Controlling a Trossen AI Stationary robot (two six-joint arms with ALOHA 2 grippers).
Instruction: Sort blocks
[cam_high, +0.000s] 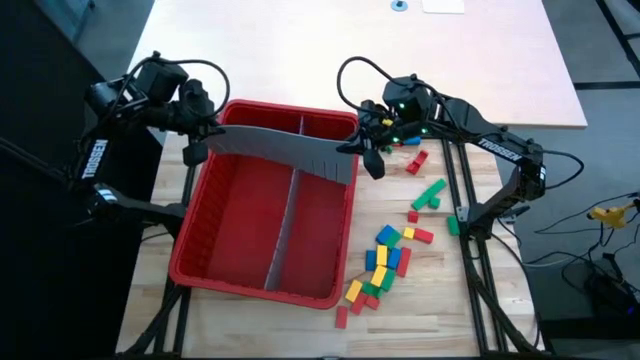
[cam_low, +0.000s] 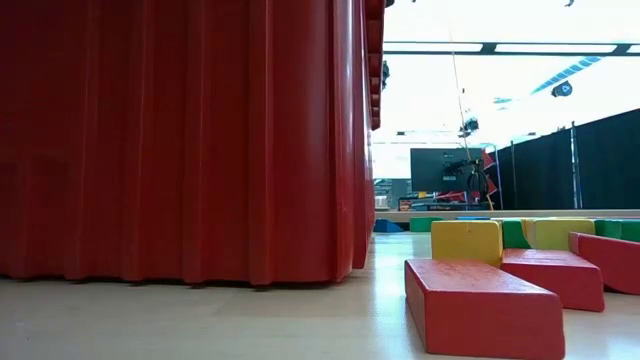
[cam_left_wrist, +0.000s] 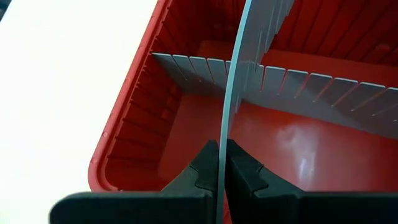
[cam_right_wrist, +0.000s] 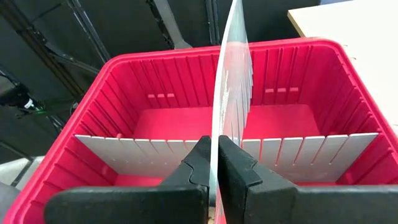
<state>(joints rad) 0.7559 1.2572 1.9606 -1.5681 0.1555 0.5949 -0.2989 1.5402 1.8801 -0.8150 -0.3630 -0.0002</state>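
Observation:
A big red bin (cam_high: 196, 245) stands on the table's left half, with one grey slotted panel (cam_high: 283, 232) set upright along its middle. A second grey slotted panel (cam_high: 275, 147) spans the bin's far part on edge, between my left gripper (cam_high: 197, 150) at the bin's left rim and my right gripper (cam_high: 365, 152) at its right rim. Both are shut on it. The blocks (cam_high: 385, 262), red, green, blue and yellow, lie scattered on the table right of the bin; in the low view several blocks (cam_low: 480, 300) lie beside the bin's wall (cam_low: 180, 140). My left gripper (cam_left_wrist: 221, 171) pinches the thin panel's left end (cam_left_wrist: 224, 146) between its two fingers, coming level from the table's left. The panel (cam_left_wrist: 235, 87) stands on edge, slightly bowed, above the bin's floor. My right gripper (cam_right_wrist: 214, 158) pinches the same panel's right end (cam_right_wrist: 215, 134) between its two fingers, coming level from the table's right. The panel (cam_right_wrist: 231, 74) runs away from the fingers on edge, over the set panel (cam_right_wrist: 143, 155). Whether the two panels touch, I cannot tell.
A few more blocks (cam_high: 418, 160) lie close behind my right gripper. The far half of the table (cam_high: 300, 50) is bare light wood. Cables hang off the table's right side.

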